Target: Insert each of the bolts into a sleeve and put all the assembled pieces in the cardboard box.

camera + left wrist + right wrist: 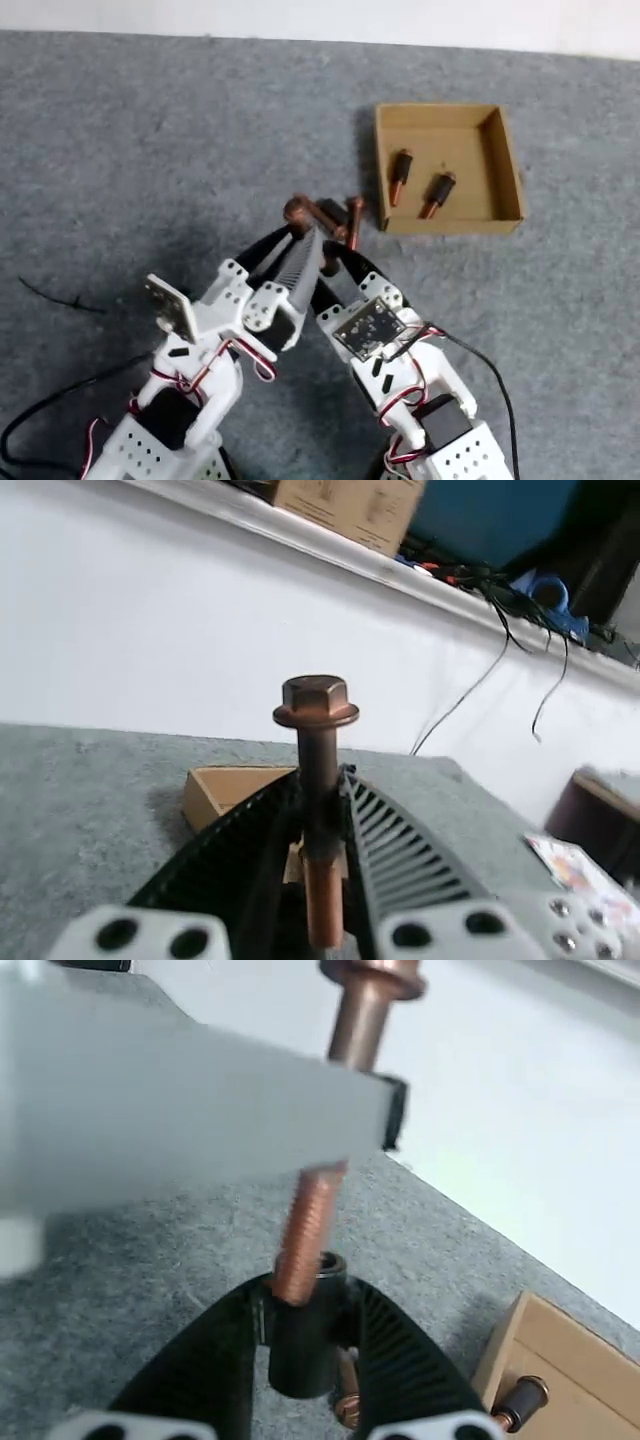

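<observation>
Beside the cardboard box [500,165], off its left wall, the two grippers meet. There the left gripper [318,780] is clenched on a copper bolt [316,745], its head pointing away from the sleeve. The right gripper [305,1300] grasps a black sleeve [303,1350], and the bolt's threaded tip rests at the sleeve's mouth. To seat it well, I judge the shank should be lined up with the bore and pushed straight, both grips firm; a tilt would likely jam the thread. Two assembled pieces [400,176] lie inside the box, and a loose bolt [354,218] lies just outside it.
</observation>
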Action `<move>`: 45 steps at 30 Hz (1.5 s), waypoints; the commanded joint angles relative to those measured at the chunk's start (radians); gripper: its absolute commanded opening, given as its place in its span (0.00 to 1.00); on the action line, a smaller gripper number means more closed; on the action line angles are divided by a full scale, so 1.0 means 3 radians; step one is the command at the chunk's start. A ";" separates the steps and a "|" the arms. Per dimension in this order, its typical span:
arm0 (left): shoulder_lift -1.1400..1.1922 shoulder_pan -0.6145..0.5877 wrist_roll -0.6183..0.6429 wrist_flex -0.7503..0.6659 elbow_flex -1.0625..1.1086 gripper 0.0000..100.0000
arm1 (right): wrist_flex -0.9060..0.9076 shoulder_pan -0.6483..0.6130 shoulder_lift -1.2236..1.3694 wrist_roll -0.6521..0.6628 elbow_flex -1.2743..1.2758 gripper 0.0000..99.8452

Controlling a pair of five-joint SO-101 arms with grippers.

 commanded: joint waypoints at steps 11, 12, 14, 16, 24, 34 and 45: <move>-0.0043 -0.0156 0.0143 -0.0020 -0.0151 0.01 | 0.0003 -0.0033 -0.0079 0.0036 0.0401 0.01; -0.0043 -0.0156 0.0143 -0.0020 -0.0156 0.01 | 0.0003 -0.0095 -0.0064 0.0036 0.0401 0.01; -0.0043 -0.0156 0.0148 -0.0020 -0.0161 0.01 | 0.0049 -0.0166 -0.0059 0.0036 0.0401 0.01; -0.0043 -0.0156 0.0148 -0.0020 -0.0151 0.01 | 0.0105 -0.0176 -0.0084 0.0041 0.0401 0.01; -0.0038 -0.0151 0.0148 -0.0015 -0.0074 0.01 | 0.0100 -0.0171 -0.0084 0.0041 0.0401 0.01; -0.0038 -0.0151 0.0133 -0.0005 0.0110 0.01 | 0.0100 -0.0171 -0.0084 0.0041 0.0396 0.01; -0.0038 0.0043 0.0128 0.0113 0.0110 0.01 | 0.0100 -0.0161 -0.0084 0.0046 0.0396 0.01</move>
